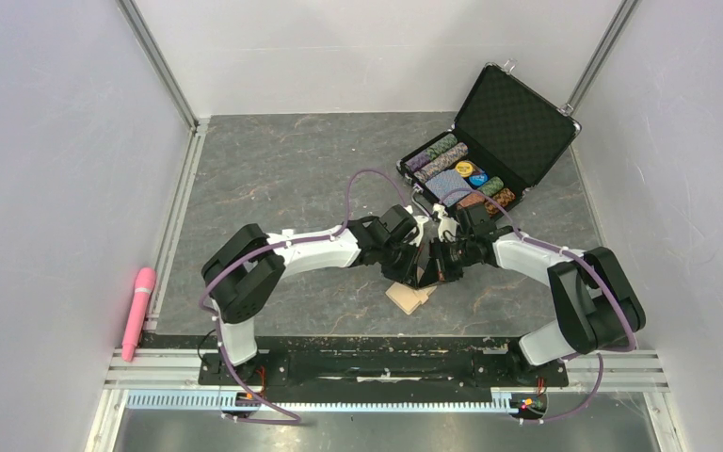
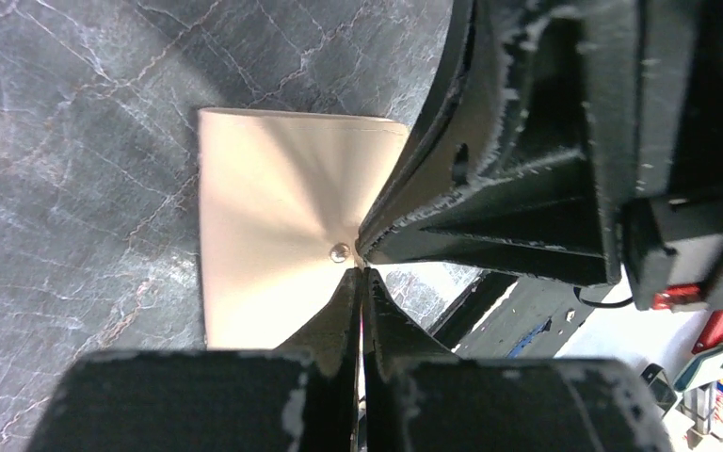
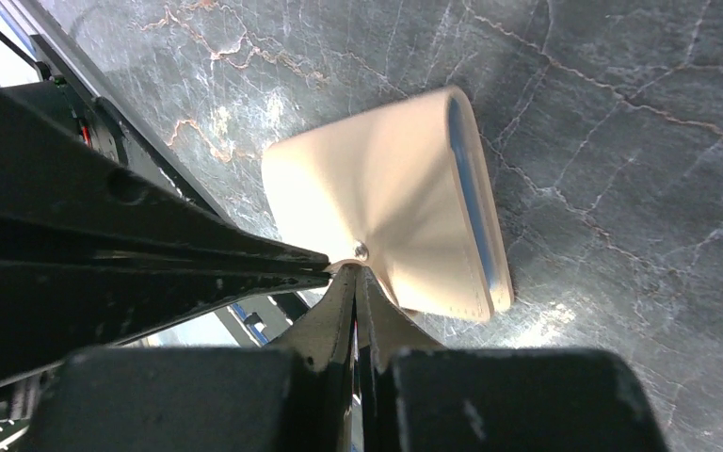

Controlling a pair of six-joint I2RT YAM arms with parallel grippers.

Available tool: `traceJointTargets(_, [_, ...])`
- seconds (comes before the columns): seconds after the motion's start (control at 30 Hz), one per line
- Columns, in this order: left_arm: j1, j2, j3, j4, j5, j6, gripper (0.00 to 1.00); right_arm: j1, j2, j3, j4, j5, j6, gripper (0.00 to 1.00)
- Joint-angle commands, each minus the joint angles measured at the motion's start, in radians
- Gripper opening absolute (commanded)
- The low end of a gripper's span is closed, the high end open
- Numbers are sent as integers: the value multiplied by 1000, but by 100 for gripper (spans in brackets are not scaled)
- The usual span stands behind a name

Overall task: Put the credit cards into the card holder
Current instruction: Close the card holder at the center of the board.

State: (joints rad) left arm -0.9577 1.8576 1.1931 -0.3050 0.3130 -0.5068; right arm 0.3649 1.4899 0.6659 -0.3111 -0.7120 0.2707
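Overhead and wrist views of the two arms meeting near the front middle of the counter (image 1: 282, 169).

(a) The card holder (image 2: 273, 217), a small tan folded wallet, lay flat on the dark marbled counter just in front of the arm bases, between the two arms. It was folded shut with its round metal snap button (image 2: 339, 251) facing up. A strip of blue lining (image 3: 475, 212) showed along one edge in the right wrist view.

(b) The left tool (image 2: 362, 278) was fully closed, its two fingers pressed together into a single point. That point sat right beside the snap button, over the holder's far edge.

(c) The right tool (image 3: 356, 278) was likewise fully closed, and its tip came to the same spot by the snap button from the other side. In each wrist view the other tool's finger crossed the frame, and the two tips nearly met. No object could be made out between the fingers of either tool. Whether the tips pressed on the holder or stood just above it could not be settled from these angles.

(d) An open black case (image 1: 518, 118) stood at the far right of the counter, well apart from the holder, with rows of poker chips (image 1: 452, 169) in its tray.

(e) A pink stick-shaped object (image 1: 138, 311) lay along the left rail, off the counter's edge.
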Motion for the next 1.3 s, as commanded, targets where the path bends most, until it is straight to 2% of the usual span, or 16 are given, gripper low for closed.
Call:
traceJointTargets(0.0, [-5, -70, 21, 41, -34, 50, 2, 6, -4, 31, 19, 0, 4, 0])
traceJointTargets(0.77, [-5, 7, 77, -73, -147, 56, 2, 13, 51, 84, 34, 5, 11, 0])
traceJointTargets(1.27, [-5, 53, 87, -128, -197, 67, 2, 57, 126, 102, 102, 22, 55, 0])
